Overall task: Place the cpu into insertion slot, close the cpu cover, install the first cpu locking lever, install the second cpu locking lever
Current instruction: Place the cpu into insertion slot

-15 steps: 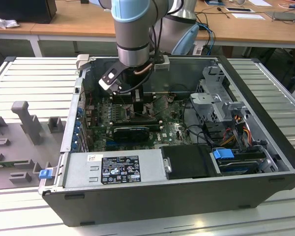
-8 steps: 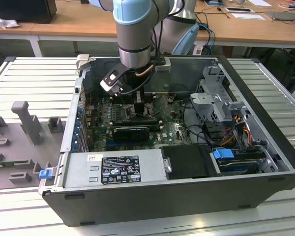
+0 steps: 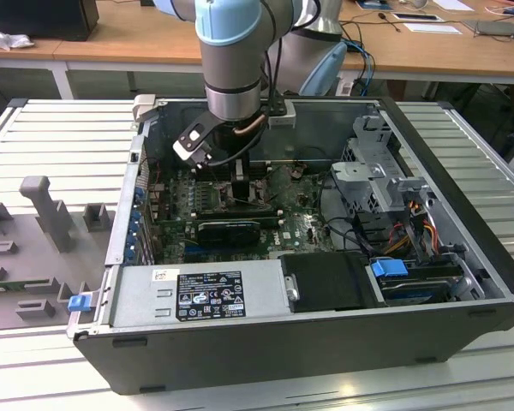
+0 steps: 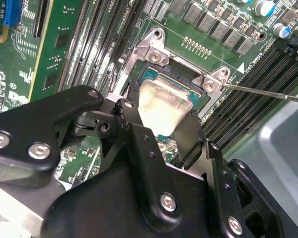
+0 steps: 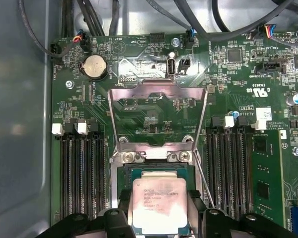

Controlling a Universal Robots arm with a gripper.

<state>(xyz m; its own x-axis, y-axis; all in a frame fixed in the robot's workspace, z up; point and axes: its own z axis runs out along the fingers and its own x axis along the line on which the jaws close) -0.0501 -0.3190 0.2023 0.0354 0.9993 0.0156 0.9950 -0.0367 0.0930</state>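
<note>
tool (image 4: 164,111) clamped on cpu (image 5: 160,203) by two edges, at insertion slot (image 5: 149,171); can't tell if seated. cpu cover (image 5: 158,94) swung open beyond slot.

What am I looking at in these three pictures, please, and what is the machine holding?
The exterior view shows a robot arm reaching down into an open computer case lying on a slatted metal table. Both wrist views come from cameras riding on the arm, looking at the green circuit board. The arm's pincer is closed on the cpu, a small silvery chip, right at the insertion slot. The cpu cover is swung open, off the slot.
</note>
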